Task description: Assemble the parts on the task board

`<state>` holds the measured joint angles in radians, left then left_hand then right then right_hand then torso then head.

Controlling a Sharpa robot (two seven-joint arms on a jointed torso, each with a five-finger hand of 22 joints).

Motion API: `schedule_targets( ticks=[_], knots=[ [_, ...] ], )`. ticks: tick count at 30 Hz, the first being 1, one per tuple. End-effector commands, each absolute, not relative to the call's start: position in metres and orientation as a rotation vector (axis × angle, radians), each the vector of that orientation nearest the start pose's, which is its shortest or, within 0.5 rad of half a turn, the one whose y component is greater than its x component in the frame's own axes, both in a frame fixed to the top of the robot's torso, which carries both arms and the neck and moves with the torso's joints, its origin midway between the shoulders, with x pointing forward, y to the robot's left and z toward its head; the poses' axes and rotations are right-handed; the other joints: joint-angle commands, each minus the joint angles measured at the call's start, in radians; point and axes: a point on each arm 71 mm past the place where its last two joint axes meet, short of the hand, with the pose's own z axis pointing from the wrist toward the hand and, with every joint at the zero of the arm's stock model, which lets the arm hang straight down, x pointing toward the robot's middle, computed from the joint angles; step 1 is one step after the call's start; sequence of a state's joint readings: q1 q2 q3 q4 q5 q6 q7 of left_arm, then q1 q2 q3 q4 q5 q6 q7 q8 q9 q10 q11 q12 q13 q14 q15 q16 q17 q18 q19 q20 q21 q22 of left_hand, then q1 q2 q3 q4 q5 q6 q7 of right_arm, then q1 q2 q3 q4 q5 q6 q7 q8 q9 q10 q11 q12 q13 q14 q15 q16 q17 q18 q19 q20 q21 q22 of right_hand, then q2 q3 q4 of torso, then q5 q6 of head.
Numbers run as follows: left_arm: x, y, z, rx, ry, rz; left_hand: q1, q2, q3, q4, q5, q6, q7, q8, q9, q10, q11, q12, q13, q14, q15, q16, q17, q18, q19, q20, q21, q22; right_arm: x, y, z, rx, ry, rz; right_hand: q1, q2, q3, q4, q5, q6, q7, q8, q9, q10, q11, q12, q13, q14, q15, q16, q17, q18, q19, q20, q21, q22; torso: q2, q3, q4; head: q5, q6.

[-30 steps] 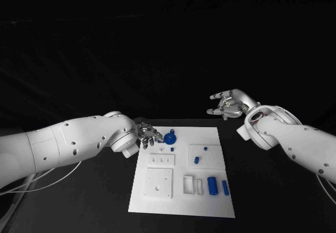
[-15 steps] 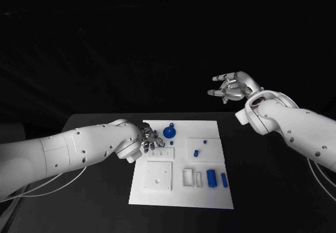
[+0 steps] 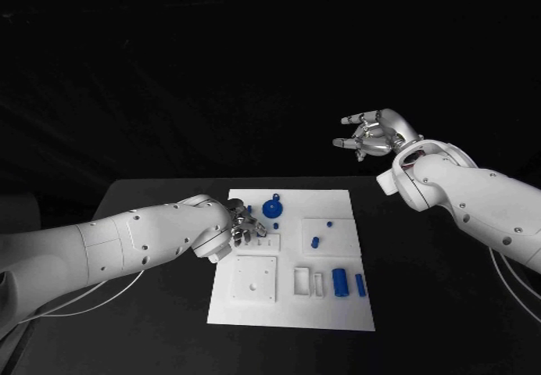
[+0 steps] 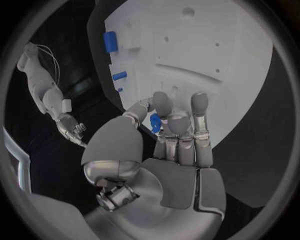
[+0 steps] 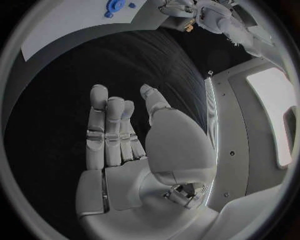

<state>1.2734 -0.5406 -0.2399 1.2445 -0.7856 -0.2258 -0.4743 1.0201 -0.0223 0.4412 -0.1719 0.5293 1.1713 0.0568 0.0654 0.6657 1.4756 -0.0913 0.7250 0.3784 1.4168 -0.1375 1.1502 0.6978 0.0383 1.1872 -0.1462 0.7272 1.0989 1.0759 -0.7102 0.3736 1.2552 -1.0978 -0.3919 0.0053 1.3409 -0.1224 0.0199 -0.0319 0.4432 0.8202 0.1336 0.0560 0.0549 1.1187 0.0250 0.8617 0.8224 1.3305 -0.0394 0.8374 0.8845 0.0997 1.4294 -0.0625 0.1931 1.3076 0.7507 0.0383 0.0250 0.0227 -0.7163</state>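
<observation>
Nearest, two blue cylindrical parts (image 3: 341, 280) lie loose on the white rectangular task board (image 3: 338, 328), unassembled. Beyond, the left hand (image 3: 241, 225) pinches a small blue part (image 4: 154, 122) between its fingers (image 4: 199, 107). Just past them sits the blue round disc (image 3: 272, 208). Farthest, the right hand (image 3: 372, 134) hovers spread and empty beyond the black bench (image 3: 451, 312). Most assembly seemingly remains.

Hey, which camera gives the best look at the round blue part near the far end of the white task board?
The head view: the round blue part lies unobstructed on the task board, beside the left hand. The right wrist view shows it small and distorted at the rim. In the left wrist view I cannot identify it.
</observation>
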Motion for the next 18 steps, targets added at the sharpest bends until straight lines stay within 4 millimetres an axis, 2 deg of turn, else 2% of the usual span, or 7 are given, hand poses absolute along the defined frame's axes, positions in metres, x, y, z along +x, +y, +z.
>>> schedule_targets(
  ticks=[1, 9, 13, 18],
  knots=[
    [0.5136, 0.1524, -0.2613, -0.499, 2.206, -0.463, 0.005, 0.015, -0.005, -0.004, -0.004, 0.188, -0.115, 0.005, 0.486, 0.037, -0.016, 0.005, 0.002, 0.008, -0.003, 0.005, 0.008, -0.006, 0.015, -0.001, -0.027, 0.032, 0.5566, -0.2419, -0.1203, 0.459, 1.362, 0.879, -0.013, 0.0, -0.001, -0.008, 0.005, 0.007, -0.001, 0.0, 0.001, -0.003, -0.004, 0.003, -0.002, -0.002, -0.006, 0.002, 0.0, 0.013, 0.009, -0.001, -0.002, 0.018, 0.0, 0.0, 0.0, 0.0, -0.002],
    [0.5123, 0.1522, -0.264, -0.471, 2.246, -0.445, 0.003, 0.027, -0.009, -0.001, -0.011, 0.199, -0.118, 0.008, 0.504, 0.038, -0.015, 0.014, 0.004, 0.01, 0.0, 0.012, 0.023, -0.006, 0.03, 0.003, -0.066, 0.079, 0.5573, -0.2423, -0.1213, 0.464, 1.369, 0.875, -0.015, 0.001, 0.0, -0.008, 0.011, 0.008, 0.0, 0.0, 0.002, -0.003, -0.004, 0.003, -0.002, -0.003, -0.006, 0.003, 0.0, 0.013, 0.009, -0.001, -0.004, 0.018, 0.0, -0.0006, 0.0011, -0.003, -0.008],
    [0.5122, 0.1528, -0.2648, -0.457, 2.26, -0.438, 0.0, 0.033, -0.015, 0.0, -0.016, 0.208, -0.12, 0.008, 0.528, 0.037, -0.014, 0.029, 0.006, 0.013, 0.003, 0.025, 0.042, 0.0, 0.039, 0.011, -0.089, 0.108, 0.5577, -0.2426, -0.1219, 0.466, 1.373, 0.873, -0.016, 0.001, -0.001, -0.008, 0.016, 0.007, 0.0, 0.0, 0.002, -0.004, -0.004, 0.003, -0.003, -0.003, -0.006, 0.003, 0.0, 0.013, 0.009, -0.002, -0.004, 0.018, -0.001, -0.0007, 0.0014, -0.003, -0.009],
    [0.5123, 0.1541, -0.2653, -0.446, 2.27, -0.434, 0.002, 0.042, -0.027, 0.006, -0.04, 0.216, -0.124, 0.022, 0.549, 0.037, -0.014, 0.049, 0.008, 0.018, 0.005, 0.044, 0.073, 0.004, 0.049, 0.018, -0.112, 0.139, 0.5583, -0.2428, -0.1227, 0.468, 1.378, 0.871, -0.016, 0.001, -0.001, -0.009, 0.024, 0.007, 0.0, 0.0, 0.002, -0.004, -0.005, 0.003, -0.003, -0.003, -0.006, 0.003, -0.001, 0.013, 0.009, -0.002, -0.004, 0.018, 0.0, -0.0007, 0.0018, -0.003, -0.012]
  ],
)
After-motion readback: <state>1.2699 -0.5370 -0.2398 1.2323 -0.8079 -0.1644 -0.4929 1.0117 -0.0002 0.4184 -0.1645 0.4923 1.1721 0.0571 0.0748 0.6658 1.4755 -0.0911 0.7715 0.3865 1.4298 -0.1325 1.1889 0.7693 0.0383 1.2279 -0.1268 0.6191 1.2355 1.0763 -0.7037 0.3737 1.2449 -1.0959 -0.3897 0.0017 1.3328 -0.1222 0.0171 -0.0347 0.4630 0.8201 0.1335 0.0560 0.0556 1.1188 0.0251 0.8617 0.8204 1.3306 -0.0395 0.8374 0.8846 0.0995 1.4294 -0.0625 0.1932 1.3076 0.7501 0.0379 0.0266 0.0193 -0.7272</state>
